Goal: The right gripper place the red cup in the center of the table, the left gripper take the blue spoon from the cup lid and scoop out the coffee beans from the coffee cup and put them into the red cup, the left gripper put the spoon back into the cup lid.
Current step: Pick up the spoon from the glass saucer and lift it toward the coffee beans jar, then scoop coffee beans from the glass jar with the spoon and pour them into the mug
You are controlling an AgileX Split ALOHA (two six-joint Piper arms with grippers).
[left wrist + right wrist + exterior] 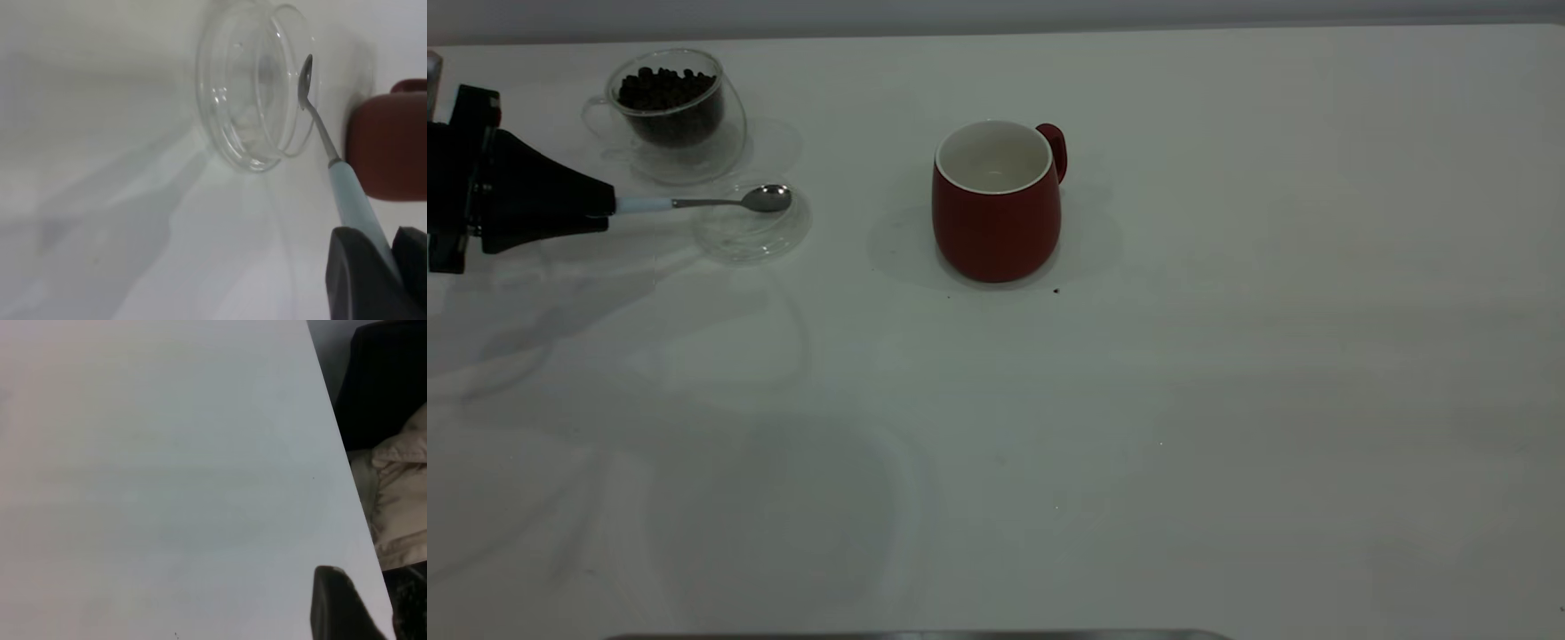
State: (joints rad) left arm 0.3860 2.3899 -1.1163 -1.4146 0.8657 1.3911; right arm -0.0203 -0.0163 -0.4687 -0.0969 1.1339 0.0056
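Observation:
The red cup (pixel 998 203) stands upright and empty in the middle of the table (pixel 1227 373), handle toward the back right; it also shows in the left wrist view (pixel 390 147). My left gripper (pixel 609 204) (pixel 390 241) comes in from the left edge, shut on the pale handle of the blue spoon (pixel 720 202) (pixel 347 193). The spoon lies level, with its steel bowl over the cup lid (pixel 751 227) (pixel 257 87); whether it touches the glass I cannot tell. Behind them the coffee cup (pixel 671 111) holds the coffee beans (pixel 665 91). My right gripper (pixel 367 603) is out of the exterior view, at a table edge.
A few dark specks lie by the red cup's base (pixel 1056 290). Past the table edge in the right wrist view sit beige cloth (pixel 400 500) and a dark shape (pixel 383 380). The table's back edge runs just behind the coffee cup.

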